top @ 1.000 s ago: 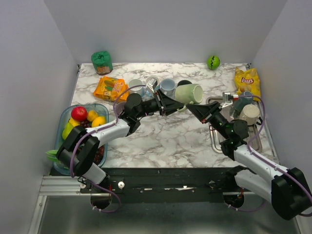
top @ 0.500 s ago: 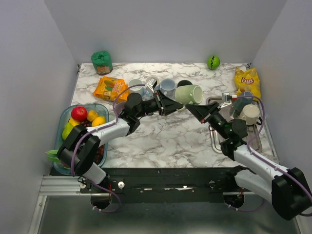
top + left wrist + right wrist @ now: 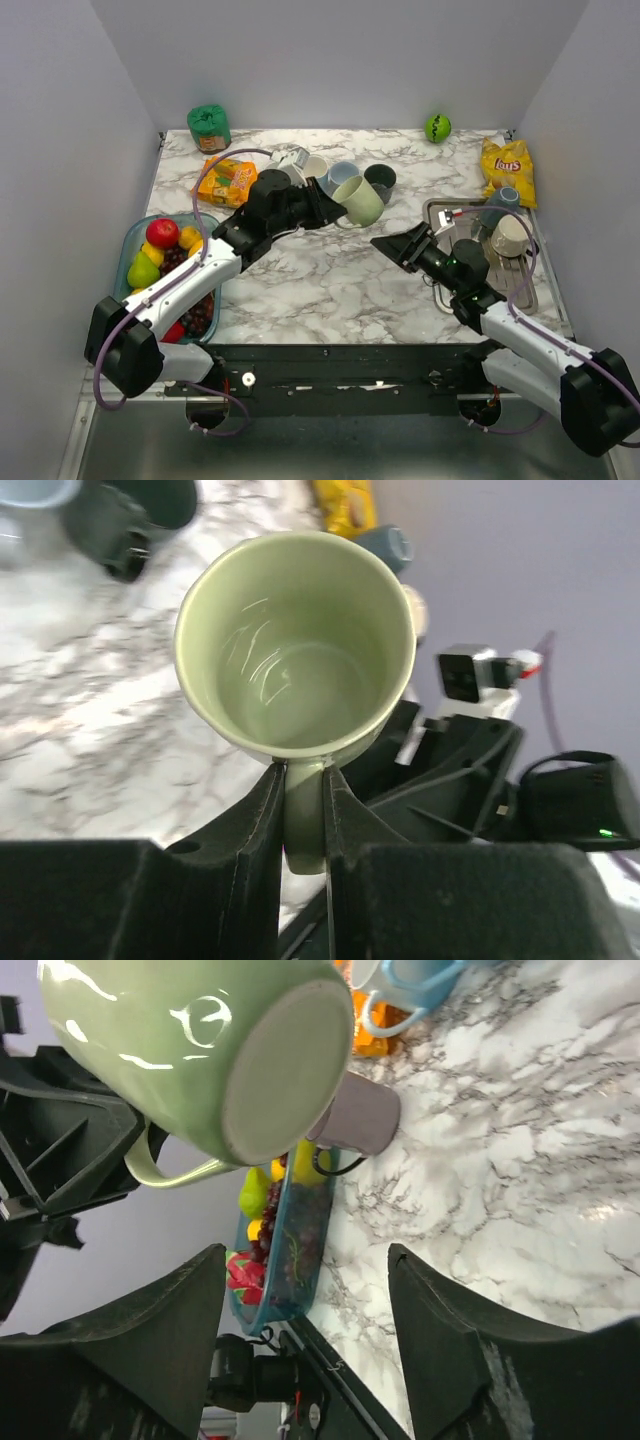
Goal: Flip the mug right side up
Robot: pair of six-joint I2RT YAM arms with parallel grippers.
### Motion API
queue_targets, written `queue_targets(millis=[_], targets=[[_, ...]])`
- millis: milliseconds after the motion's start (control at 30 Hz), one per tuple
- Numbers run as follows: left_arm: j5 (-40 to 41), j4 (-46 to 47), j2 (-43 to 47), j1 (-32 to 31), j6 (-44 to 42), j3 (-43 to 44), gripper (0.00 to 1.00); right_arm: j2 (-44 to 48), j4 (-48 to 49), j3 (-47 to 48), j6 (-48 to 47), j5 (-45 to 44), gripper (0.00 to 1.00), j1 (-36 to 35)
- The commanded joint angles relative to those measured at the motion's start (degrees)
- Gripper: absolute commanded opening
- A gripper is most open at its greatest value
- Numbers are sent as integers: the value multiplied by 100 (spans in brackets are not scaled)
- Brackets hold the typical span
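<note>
text: Lay's logo | on: yellow chip bag | other packets: print unreadable

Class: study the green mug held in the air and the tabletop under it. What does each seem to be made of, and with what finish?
Green mug: probably glazed ceramic. Its wall is glossy with sharp highlights, while the flat base looks dull and unglazed.
Tabletop: marble look, white with grey veins, slightly shiny. Whether it is real stone or printed laminate cannot be told.
</note>
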State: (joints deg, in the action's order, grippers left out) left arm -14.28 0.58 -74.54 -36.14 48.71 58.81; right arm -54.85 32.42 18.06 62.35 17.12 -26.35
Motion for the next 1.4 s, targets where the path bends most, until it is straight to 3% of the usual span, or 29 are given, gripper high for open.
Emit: queue_targets(millis=[0, 167, 500, 800, 1133, 1267, 1300, 1367], targets=[[1286, -1568, 194, 2, -1486, 351, 0, 264, -1228, 346, -293, -578, 74, -28], [2516, -2062, 309, 2, -2005, 35, 0, 405, -2010, 663, -636, -851, 75, -28], [3984, -1781, 230, -25, -2164, -484, 0, 510, -2434, 769, -698, -974, 75, -28], [4311, -595, -323, -25, -2418, -800, 0, 572, -2951, 988, -935, -1123, 75, -11], [4136, 424, -991, -16, -2533, -1213, 0, 835, -5104, 1770, -1559, -2765, 77, 16], [4030, 206, -1177, -16, -2331, -1187, 15, 810, -5824, 1990, -1743, -3100, 84, 42], [4013, 154, -1142, -25, -2252, -1213, 30, 792, -5940, 2034, -1770, -3179, 86, 51], [3969, 170, -941, -33, -2103, -1406, 38, 722, -6255, 2209, -1875, -3408, 91, 77]])
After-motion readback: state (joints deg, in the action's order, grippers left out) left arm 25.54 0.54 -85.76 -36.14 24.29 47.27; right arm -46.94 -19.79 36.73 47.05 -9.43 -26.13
